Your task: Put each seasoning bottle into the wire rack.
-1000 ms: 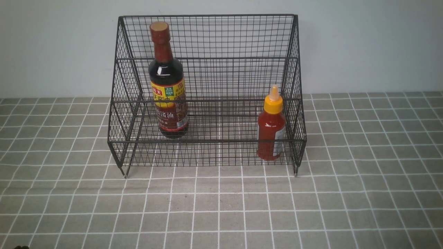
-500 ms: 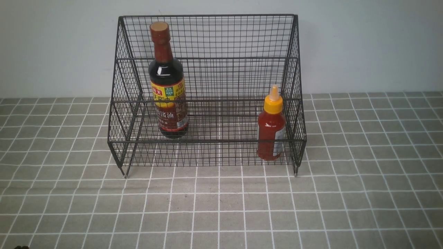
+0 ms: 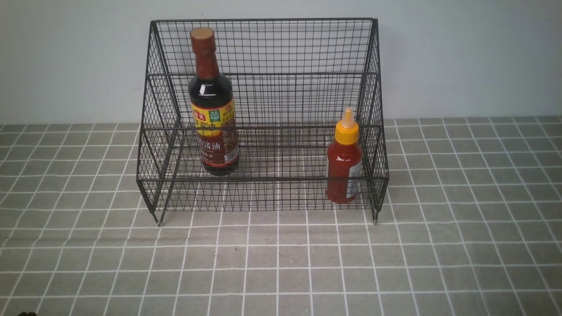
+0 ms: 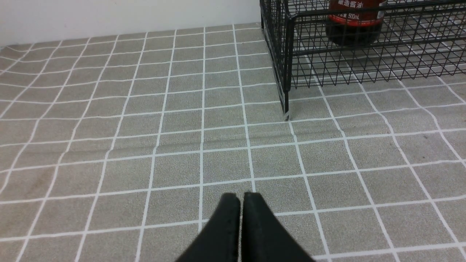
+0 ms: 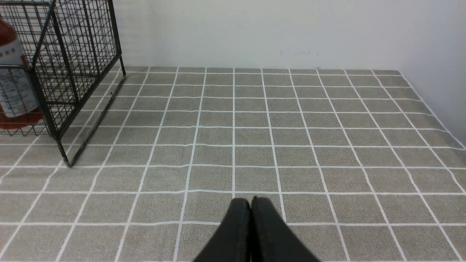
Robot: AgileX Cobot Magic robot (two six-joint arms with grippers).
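Observation:
The black wire rack (image 3: pixel 263 109) stands at the back of the table against the wall. Inside it on the left stands the tall dark soy-sauce bottle (image 3: pixel 213 109), upright. The red squeeze bottle (image 3: pixel 344 158) with its yellow nozzle cap stands upright inside the rack's right front corner. The left wrist view shows the rack's corner leg (image 4: pixel 285 91) and the soy bottle's base (image 4: pixel 351 25). My left gripper (image 4: pixel 241 196) is shut and empty, low over the cloth well short of the rack. My right gripper (image 5: pixel 250 202) is shut and empty too, to the right of the rack (image 5: pixel 62 72).
A grey cloth with a white grid (image 3: pixel 281 263) covers the table. A pale wall (image 3: pixel 461 57) runs behind the rack, and a side wall (image 5: pixel 437 54) bounds the table on the right. Neither arm shows in the front view.

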